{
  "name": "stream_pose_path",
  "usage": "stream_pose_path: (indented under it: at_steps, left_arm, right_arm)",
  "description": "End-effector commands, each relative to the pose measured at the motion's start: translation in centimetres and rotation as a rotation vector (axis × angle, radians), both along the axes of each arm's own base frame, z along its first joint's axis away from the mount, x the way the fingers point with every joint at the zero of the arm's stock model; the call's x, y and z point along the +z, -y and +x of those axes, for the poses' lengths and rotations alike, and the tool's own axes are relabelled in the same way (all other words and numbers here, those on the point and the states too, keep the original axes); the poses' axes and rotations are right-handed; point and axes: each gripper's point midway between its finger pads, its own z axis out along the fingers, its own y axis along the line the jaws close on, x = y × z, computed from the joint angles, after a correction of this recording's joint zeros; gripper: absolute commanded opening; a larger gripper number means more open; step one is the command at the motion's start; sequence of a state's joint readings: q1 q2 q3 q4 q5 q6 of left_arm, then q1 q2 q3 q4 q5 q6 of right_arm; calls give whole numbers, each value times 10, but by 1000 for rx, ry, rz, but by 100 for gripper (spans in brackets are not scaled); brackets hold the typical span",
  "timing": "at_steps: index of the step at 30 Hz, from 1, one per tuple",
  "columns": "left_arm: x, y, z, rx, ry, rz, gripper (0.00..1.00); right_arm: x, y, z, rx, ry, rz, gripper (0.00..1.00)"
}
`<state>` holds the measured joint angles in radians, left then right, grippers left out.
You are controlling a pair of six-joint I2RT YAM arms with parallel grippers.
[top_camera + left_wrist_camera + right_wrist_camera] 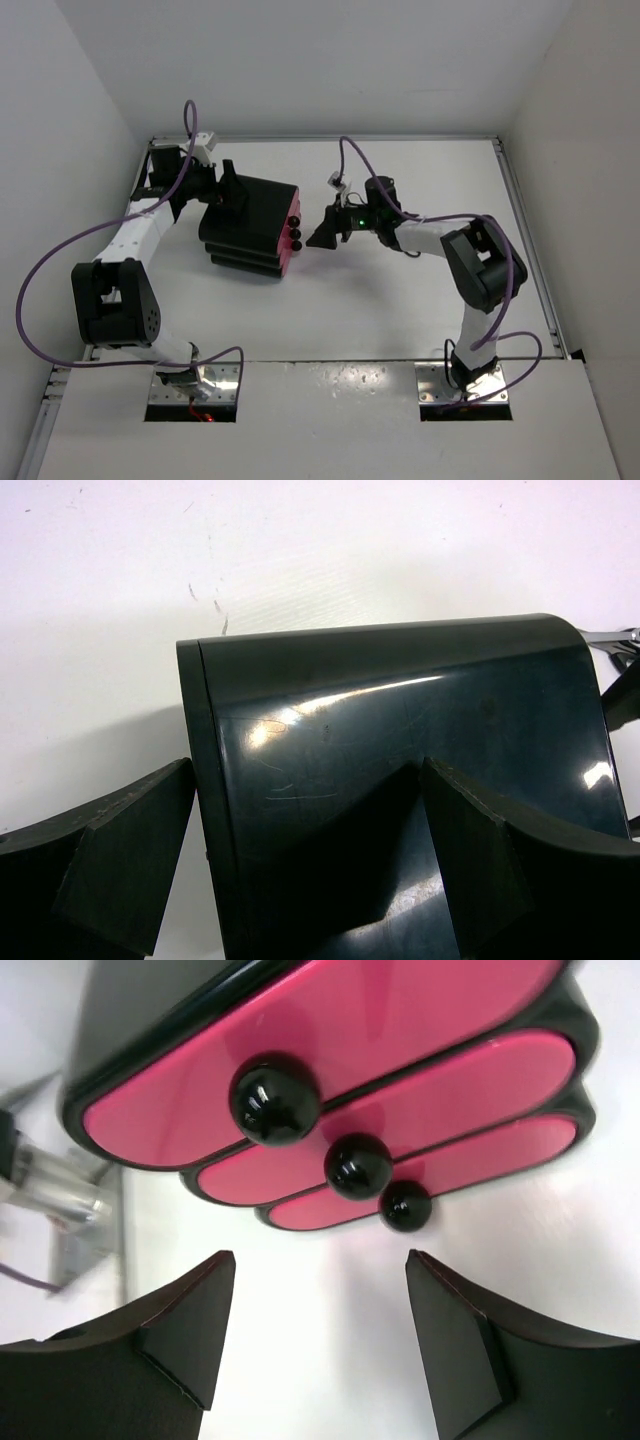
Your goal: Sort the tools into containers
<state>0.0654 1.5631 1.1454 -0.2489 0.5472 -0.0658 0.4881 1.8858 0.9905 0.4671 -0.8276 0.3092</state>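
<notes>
The black drawer unit stands left of the table's middle, its three pink drawers facing right. In the right wrist view the top drawer, middle drawer and bottom drawer are all pushed in, each with a round black knob. My right gripper is open and empty, a short way in front of the knobs. My left gripper is open over the unit's glossy top near its rear edge, one finger past the edge. No tools are in view.
White walls enclose the table on three sides, with a raised rim on the right. Purple cables loop from both arms. A small silvery piece shows past the unit's far corner; I cannot tell what it is.
</notes>
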Motion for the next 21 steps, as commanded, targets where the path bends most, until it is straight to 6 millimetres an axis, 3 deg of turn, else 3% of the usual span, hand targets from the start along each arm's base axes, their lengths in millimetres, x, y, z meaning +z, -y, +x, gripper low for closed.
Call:
stream_pose_path:
  at_steps: [1, 4, 5, 6, 11, 16, 21]
  left_arm:
    - [-122, -14, -84, -18, -471, 144, 97]
    - [-122, -14, -84, -18, -471, 144, 97]
    - [-122, -14, -84, -18, -471, 144, 97]
    - [-122, -14, -84, -18, -471, 144, 97]
    - [-122, -14, -84, -18, -471, 144, 97]
    - [-119, -14, -83, -17, -461, 144, 97]
    - [-122, -14, -84, -18, -471, 144, 97]
  right_arm:
    - [42, 1, -8, -26, -229, 133, 69]
    - [65, -6, -11, -16, -302, 254, 69]
    - [62, -9, -11, -41, -440, 281, 69]
    - [73, -12, -10, -22, -434, 329, 69]
    - [81, -20, 1, -25, -588, 415, 70]
    - [64, -25, 11, -39, -669, 439, 70]
    - [68, -27, 20, -50, -645, 474, 68]
